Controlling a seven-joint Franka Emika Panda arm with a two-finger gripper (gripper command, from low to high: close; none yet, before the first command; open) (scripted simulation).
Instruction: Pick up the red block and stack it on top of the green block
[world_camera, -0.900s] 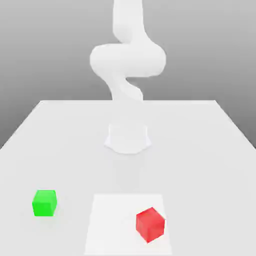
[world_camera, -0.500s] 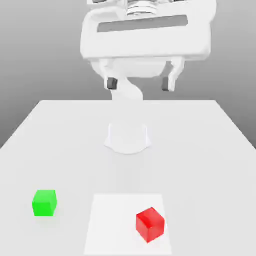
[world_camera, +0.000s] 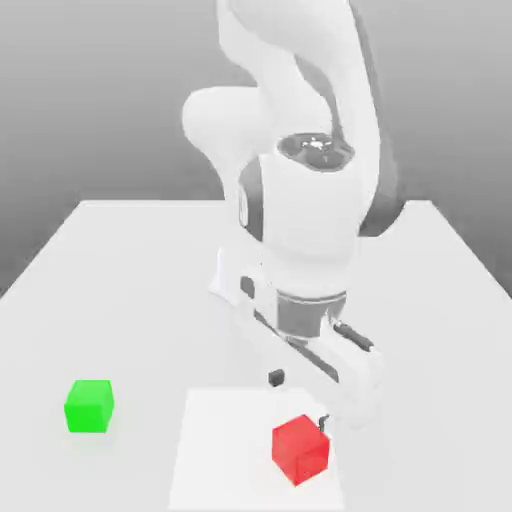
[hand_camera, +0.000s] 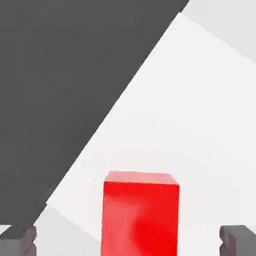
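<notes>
Gripper (world_camera: 298, 401) spread above red block (world_camera: 300, 450), nothing gripped. Red block on white square (world_camera: 225, 440); green block (world_camera: 89, 407) apart on counter (world_camera: 420, 400), bare-topped. Grasp, lift, stacking all remain.

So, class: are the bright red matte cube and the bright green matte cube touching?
Apart: the exterior view shows bare table and white sheet between red cube and green cube.
</notes>
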